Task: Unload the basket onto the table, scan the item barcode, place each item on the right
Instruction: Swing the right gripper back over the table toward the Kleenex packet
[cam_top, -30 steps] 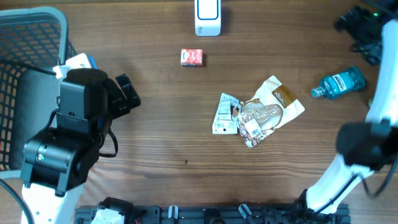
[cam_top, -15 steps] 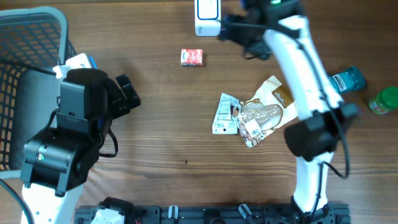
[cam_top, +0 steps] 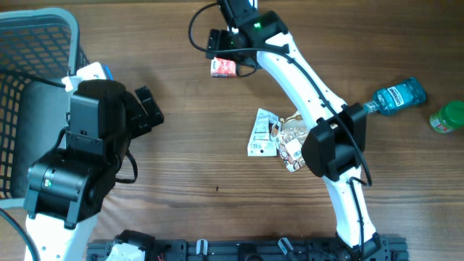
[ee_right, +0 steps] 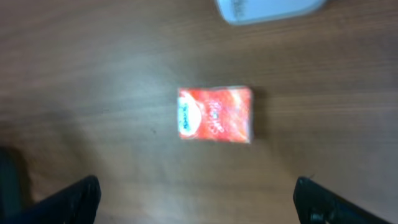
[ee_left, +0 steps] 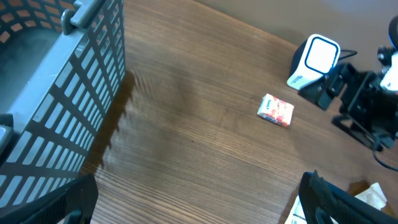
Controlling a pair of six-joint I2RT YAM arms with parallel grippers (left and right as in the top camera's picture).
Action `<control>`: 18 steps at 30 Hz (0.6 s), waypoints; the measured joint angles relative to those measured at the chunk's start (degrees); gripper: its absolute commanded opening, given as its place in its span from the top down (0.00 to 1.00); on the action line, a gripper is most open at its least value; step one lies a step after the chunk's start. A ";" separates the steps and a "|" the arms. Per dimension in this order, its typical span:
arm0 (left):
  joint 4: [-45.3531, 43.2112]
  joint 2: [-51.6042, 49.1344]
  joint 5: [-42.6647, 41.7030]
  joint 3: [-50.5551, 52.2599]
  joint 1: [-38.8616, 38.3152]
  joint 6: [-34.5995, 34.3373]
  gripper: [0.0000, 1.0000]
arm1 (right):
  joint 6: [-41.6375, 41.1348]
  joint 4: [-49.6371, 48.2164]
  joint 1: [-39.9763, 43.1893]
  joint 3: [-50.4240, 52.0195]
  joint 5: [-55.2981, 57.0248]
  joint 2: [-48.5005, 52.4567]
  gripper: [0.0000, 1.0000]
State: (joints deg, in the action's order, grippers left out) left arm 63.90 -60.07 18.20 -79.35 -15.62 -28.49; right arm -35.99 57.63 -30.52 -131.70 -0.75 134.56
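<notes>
A small red box [cam_top: 223, 67] lies flat on the wooden table near the far edge; it also shows as the red box [ee_right: 214, 114] and the red box [ee_left: 275, 110]. The white scanner [ee_left: 314, 59] stands just behind it; only the scanner's edge [ee_right: 267, 9] shows in the right wrist view, and the right arm hides it from overhead. My right gripper [cam_top: 226, 51] hovers open over the box, touching nothing; right gripper [ee_right: 199, 205]. My left gripper [cam_top: 145, 109] rests open and empty at the left by the basket; left gripper [ee_left: 199, 205].
A grey plastic basket [cam_top: 36, 87] fills the left side, basket wall [ee_left: 62, 93], with a blue-and-white pack [cam_top: 90, 71] at its rim. A pile of snack packets [cam_top: 286, 138] lies mid-table. A blue bottle [cam_top: 395, 96] and a green jar [cam_top: 449, 116] lie at the right.
My right arm has swung from the right edge across to the far middle, ending above the red box and covering the scanner from overhead. The left arm has not moved.
</notes>
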 measured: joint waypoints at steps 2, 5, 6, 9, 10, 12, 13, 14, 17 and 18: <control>0.00 0.00 0.00 0.00 0.00 0.00 0.00 | 0.35 -2.64 -0.07 0.00 0.35 0.26 0.01; 0.00 0.00 0.00 0.00 0.00 0.00 0.00 | 0.57 -5.70 0.09 0.00 0.90 1.18 0.01; 0.00 0.00 -0.02 0.00 0.00 0.00 0.00 | 0.74 -6.84 0.11 0.00 1.22 1.81 0.01; 0.00 0.00 0.00 0.00 0.00 0.00 0.00 | 1.05 -8.90 0.20 0.00 2.12 4.31 0.01; -0.02 0.00 0.00 0.00 0.00 0.00 0.00 | 1.22 -9.20 0.20 0.00 2.34 5.33 0.01; -0.02 0.00 0.00 0.00 0.00 0.00 0.00 | 1.60 -9.86 0.17 0.00 2.99 7.41 0.00; -0.02 0.00 0.00 0.00 0.00 0.00 0.00 | 1.64 -10.27 0.07 0.00 3.69 8.13 0.01; -0.02 0.00 0.00 0.00 0.00 0.00 0.00 | 1.81 -10.60 -0.11 0.00 5.07 9.16 0.01; -0.02 0.00 0.00 0.00 0.00 0.00 0.00 | 1.86 -11.43 -0.61 0.00 7.98 10.69 0.01; 0.00 0.00 0.00 0.00 0.00 0.00 0.00 | 1.86 -11.69 -0.83 0.00 8.63 10.97 0.01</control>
State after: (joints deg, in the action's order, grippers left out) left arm 63.90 -60.07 18.20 -79.35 -15.62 -28.49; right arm -34.13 45.93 -31.35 -131.70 7.88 145.53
